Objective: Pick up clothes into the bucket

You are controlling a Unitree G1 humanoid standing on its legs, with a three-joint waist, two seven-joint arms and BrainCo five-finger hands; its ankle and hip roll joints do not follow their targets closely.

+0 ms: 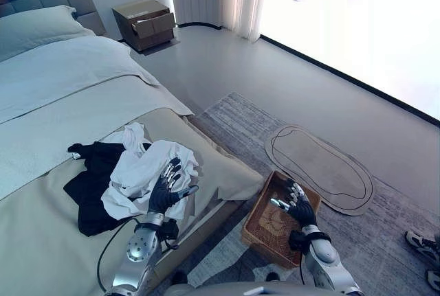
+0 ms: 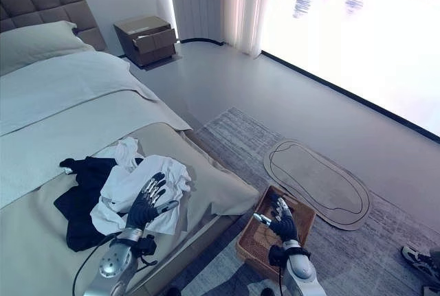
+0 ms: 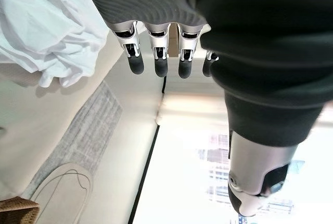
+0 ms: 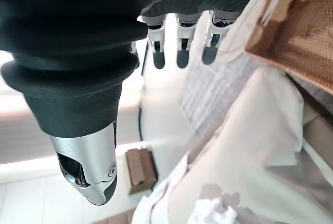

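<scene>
Left eye view: left hand [image 1: 165, 189], fingers spread, over white clothes [image 1: 148, 172]; right hand [image 1: 298, 203] spread above basket [image 1: 258, 231].

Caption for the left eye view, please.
Open left hand over white clothes and dark clothes on the bed; open right hand above the basket.

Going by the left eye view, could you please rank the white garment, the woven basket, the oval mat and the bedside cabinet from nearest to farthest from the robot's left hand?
From the left hand:
1. White garment, on the bed, under the fingers.
2. Woven basket, on the rug beside the bed, to the robot's right.
3. Oval mat, on the floor past the basket.
4. Bedside cabinet, far off by the headboard.
</scene>
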